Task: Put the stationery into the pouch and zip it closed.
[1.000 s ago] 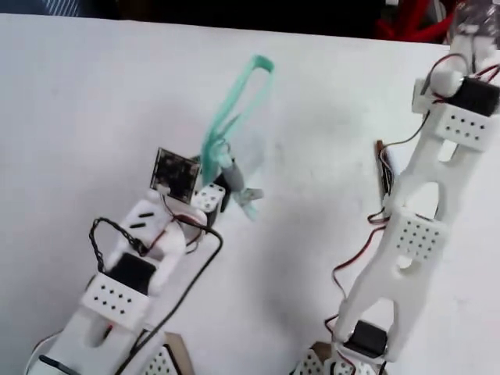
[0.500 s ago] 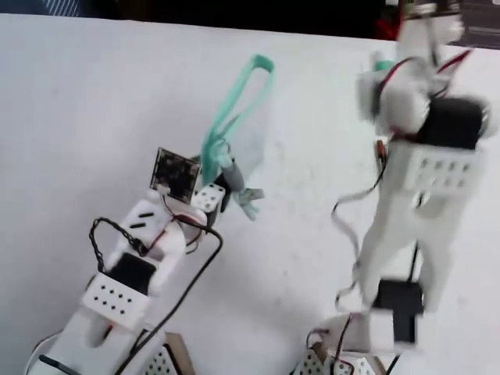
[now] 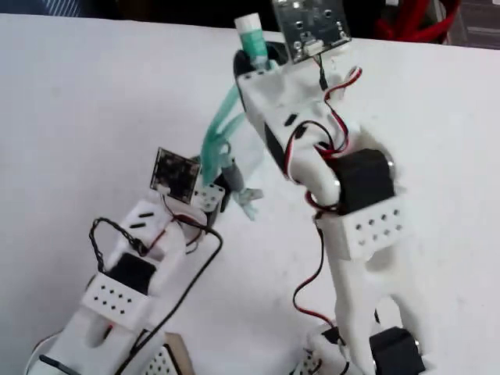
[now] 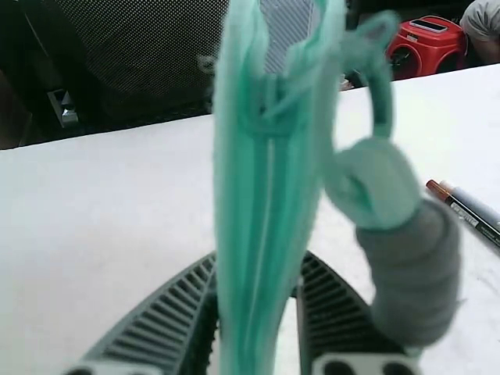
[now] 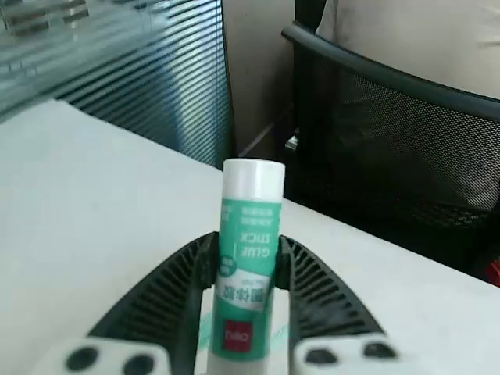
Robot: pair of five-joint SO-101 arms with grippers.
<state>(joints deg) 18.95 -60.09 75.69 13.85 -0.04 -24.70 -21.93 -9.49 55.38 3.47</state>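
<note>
The right gripper [image 5: 244, 248], clamped on the glue stick [image 3: 251, 35] at twelve o'clock of the pouch [image 3: 222, 133] — pinched upright in the left gripper [image 4: 258, 273] — should line it over the opening before letting go.

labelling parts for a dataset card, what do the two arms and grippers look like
Both arms are white plastic shells with black servos and dotted hole patterns. The left arm trails a black cable; the right arm carries red wires. The left gripper and right gripper have dark ribbed fingers.
</note>
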